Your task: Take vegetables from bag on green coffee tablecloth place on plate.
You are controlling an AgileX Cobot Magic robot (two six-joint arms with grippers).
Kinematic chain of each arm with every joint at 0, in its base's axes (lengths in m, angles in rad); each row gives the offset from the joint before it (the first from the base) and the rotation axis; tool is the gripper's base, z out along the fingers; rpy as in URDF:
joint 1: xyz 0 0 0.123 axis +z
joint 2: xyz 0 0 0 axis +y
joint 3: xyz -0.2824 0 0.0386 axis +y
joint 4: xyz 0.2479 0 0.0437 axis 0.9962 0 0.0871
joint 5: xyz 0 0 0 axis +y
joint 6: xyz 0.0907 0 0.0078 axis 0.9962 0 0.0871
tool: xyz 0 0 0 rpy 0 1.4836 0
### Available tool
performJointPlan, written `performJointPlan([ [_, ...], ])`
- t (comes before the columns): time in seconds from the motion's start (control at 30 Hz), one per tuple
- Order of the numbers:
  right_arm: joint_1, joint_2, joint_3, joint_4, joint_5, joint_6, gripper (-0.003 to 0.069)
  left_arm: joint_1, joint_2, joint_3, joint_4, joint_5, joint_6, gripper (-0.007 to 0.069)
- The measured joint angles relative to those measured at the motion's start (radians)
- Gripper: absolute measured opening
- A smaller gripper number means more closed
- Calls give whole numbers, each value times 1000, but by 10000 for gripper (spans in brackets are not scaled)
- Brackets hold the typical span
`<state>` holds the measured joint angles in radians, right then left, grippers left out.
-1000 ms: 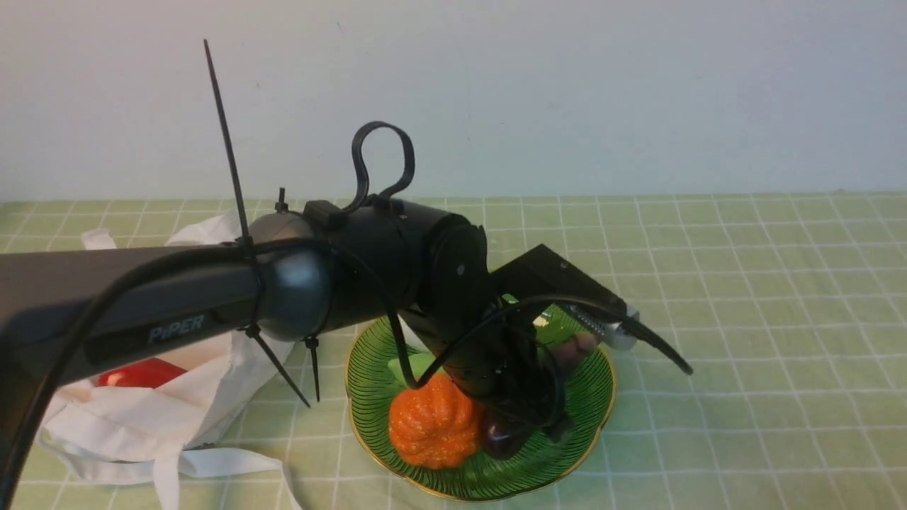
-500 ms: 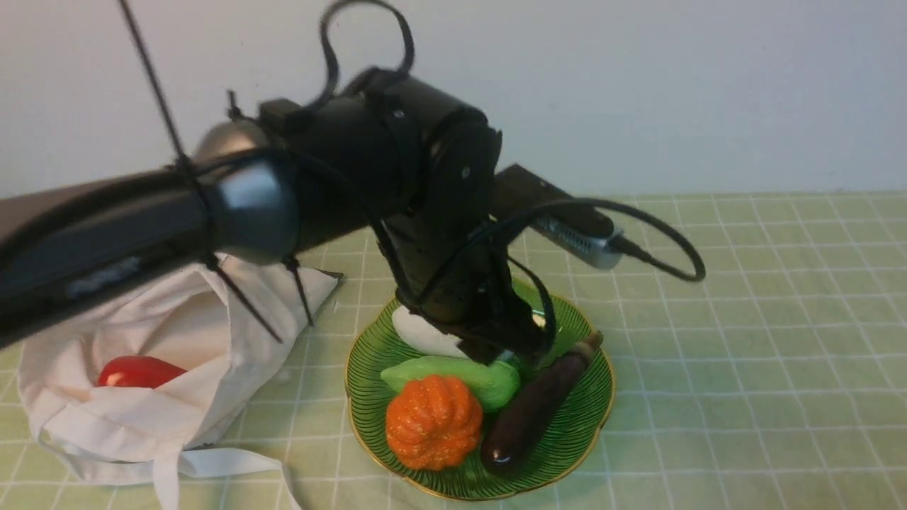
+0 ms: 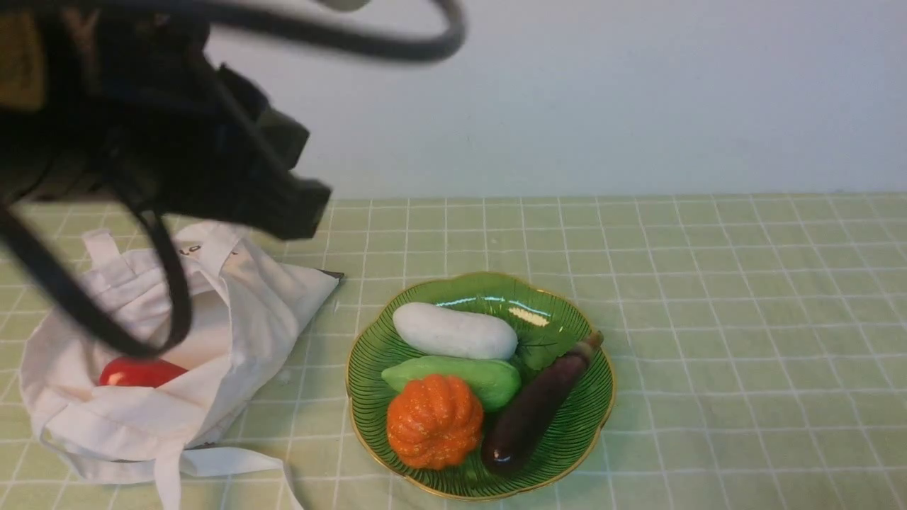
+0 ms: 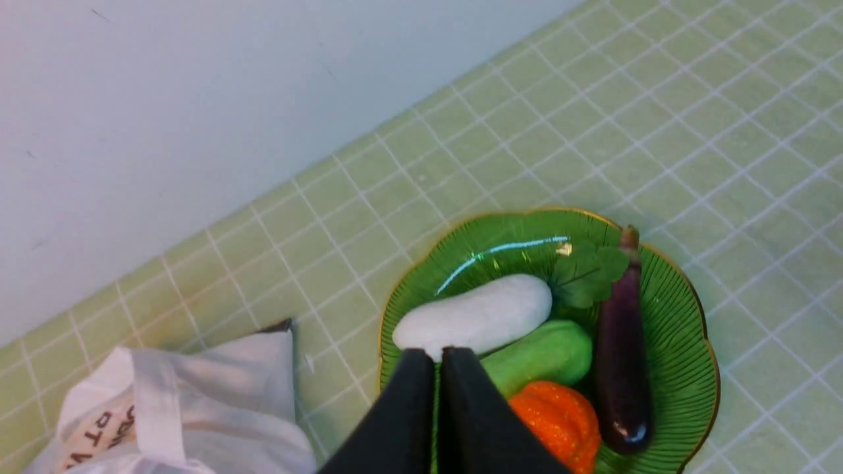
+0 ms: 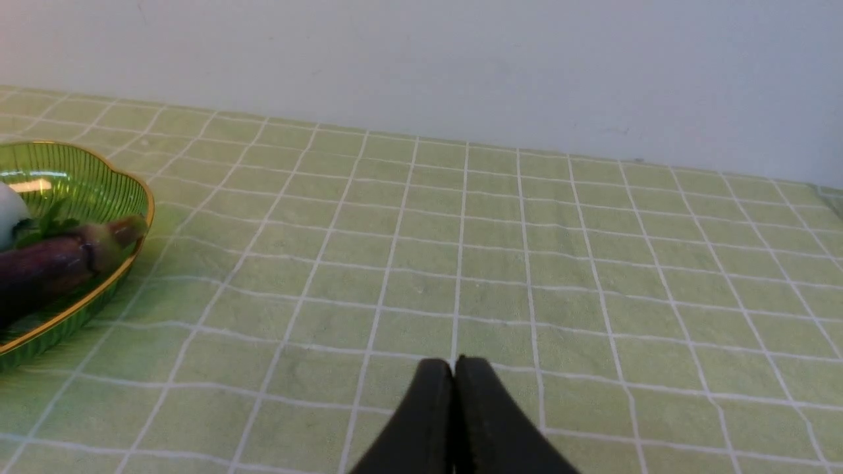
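4 veg (image 3: pixel 535 404) on plate (image 3: pixel 570 443); 1 in bag (image 3: pixel 241 312)

One plate (image 3: pixel 570 443) carrying four vegetables: one eggplant (image 3: pixel 535 407), one white gourd (image 3: pixel 453 331), one green gourd (image 3: pixel 489 379), one pumpkin (image 3: pixel 434 421). One bag (image 3: pixel 248 312) showing one red vegetable (image 3: pixel 138 372). One cloth (image 3: pixel 708 319) lying under all.

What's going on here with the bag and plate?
A robot is emptying the bag onto the plate. On it lie the eggplant, a pumpkin, a white vegetable and a green vegetable; a red vegetable is in the bag. The left tool and right tool are shut and empty.
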<state>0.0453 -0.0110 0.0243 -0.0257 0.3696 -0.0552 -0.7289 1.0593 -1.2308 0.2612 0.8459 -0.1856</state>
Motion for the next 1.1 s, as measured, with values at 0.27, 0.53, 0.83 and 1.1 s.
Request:
performJointPlan([
  [0.27,0,0,0,0,0,0,-15,0,-202,264,-19,-153,-17,-5],
  [0.53,0,0,0,0,0,0,-15,0,-246,295,-22,-152,-25,-5],
  [0.83,0,0,0,0,0,19,-15,0,-353,295,-26,-145,-26,-5],
  [1.1,0,0,0,0,0,26,-15,127,-515,385,-129,-156,25,-5],
])
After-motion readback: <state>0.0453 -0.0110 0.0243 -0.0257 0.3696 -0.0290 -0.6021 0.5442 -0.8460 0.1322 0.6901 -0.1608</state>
